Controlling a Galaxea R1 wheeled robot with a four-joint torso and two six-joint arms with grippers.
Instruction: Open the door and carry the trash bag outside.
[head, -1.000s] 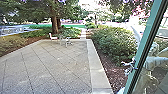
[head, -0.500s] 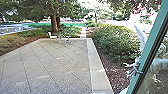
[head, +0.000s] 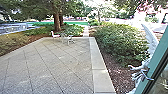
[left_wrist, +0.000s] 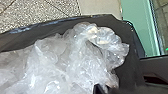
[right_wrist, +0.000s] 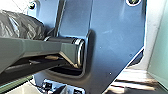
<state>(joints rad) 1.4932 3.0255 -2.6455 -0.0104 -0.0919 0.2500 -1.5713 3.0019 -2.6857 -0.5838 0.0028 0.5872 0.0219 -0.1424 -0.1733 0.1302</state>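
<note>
Two tree trunks (head: 57, 22), one patio (head: 55, 62), one door (head: 159, 58), one trash bag (left_wrist: 52, 62).

1. Trash bag (left_wrist: 55, 65): clear plastic film, whitish and translucent, glossy; loosely crumpled, with many folds and puckers. Gathered into a bunched, looped end, pale cream patches showing there. Seen in the left wrist view against a dark surface (left_wrist: 128, 72), spread along it. Whether closed or tied: cannot tell. Contents: too blurred to name.
2. Glass door (head: 160, 55): teal-green frame member with a dark strip along the pane. Seen in the head view at the right edge, slanting across the lower corner, beside the view out to the patio (head: 55, 62). How far it stands open: cannot tell.
</note>
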